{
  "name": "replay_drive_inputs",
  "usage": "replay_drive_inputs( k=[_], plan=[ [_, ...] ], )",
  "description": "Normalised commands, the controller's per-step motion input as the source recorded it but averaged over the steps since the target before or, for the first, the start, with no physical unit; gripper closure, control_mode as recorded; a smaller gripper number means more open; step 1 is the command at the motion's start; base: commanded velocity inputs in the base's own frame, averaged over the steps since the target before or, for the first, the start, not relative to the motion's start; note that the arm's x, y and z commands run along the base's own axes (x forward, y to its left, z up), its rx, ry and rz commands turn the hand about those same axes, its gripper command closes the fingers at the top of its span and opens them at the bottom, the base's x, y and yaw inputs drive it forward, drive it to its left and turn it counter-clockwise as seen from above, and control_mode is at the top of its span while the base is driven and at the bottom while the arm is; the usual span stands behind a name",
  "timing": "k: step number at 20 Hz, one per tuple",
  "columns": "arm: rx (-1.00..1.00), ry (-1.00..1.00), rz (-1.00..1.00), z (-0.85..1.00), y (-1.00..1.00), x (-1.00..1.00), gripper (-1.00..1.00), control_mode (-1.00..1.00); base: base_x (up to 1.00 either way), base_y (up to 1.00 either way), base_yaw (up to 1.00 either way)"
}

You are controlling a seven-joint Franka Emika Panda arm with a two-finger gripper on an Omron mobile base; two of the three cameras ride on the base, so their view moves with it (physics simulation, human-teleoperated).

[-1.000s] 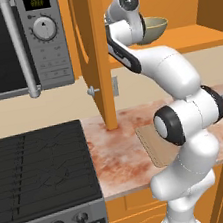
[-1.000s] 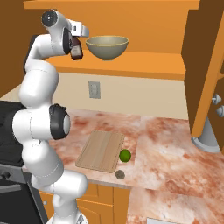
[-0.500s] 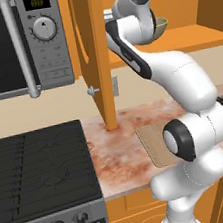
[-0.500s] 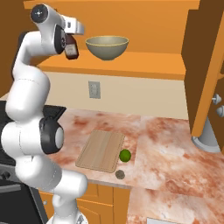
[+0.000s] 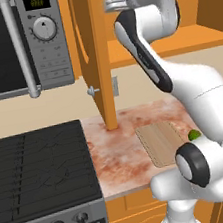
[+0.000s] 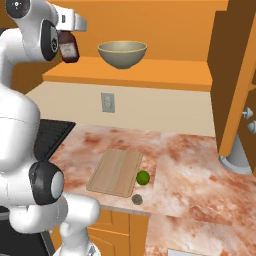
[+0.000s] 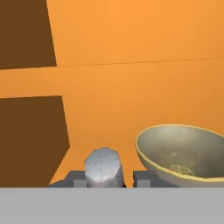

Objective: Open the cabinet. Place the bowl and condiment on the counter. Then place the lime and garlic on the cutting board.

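In the left base view, a microwave (image 5: 20, 43) was seen at the far left above a black stove top (image 5: 41, 167). The open cabinet door (image 5: 93, 55) with its small knob was seen edge-on beside them, above the marbled counter (image 5: 117, 153). Further right, the cutting board (image 5: 161, 143) was laid flat on the counter, and the lime (image 5: 193, 135) was partly visible past the arm.

In the right base view, the gripper (image 6: 70, 44) was held high at the upper left, level with the cabinet (image 6: 150, 75) shelf. The condiment bottle (image 6: 69, 51) was clasped between the fingers, lifted off the shelf edge and hung just in front of it. To its right, the bowl (image 6: 122, 53) was left standing upright on the shelf, near the bottle but apart from it. Below, the lime (image 6: 143, 177) was seen touching the right edge of the cutting board (image 6: 115, 171), and the garlic (image 6: 137, 200) was lying on the counter (image 6: 195, 165) just off the board's near corner.

In the hand view, the bottle's grey cap (image 7: 104, 168) was framed between the two fingertips (image 7: 144, 178), with the bowl (image 7: 186, 155) close to its right.
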Motion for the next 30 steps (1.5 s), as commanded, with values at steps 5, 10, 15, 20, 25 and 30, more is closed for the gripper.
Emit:
replay_drive_inputs(
  k=[5,10,15,20,25,30],
  plan=[
    [0.16,-0.18,0.01,0.16,-0.81,-1.00,1.00,-1.00,0.00,0.00,0.00],
    [0.22,-0.13,0.03,-0.10,-0.77,-1.00,1.00,-1.00,0.00,0.00,0.00],
    [0.16,-0.03,0.01,-0.40,-0.38,-1.00,1.00,-1.00,0.00,0.00,0.00],
    [0.14,0.00,0.01,-0.44,-0.13,-1.00,1.00,-1.00,0.00,0.00,0.00],
    [0.10,0.00,0.01,-0.44,0.00,-0.98,1.00,-1.00,0.00,0.00,0.00],
    [0.06,0.00,0.02,-0.44,0.04,-0.61,1.00,-1.00,0.00,0.00,0.00]
  ],
)
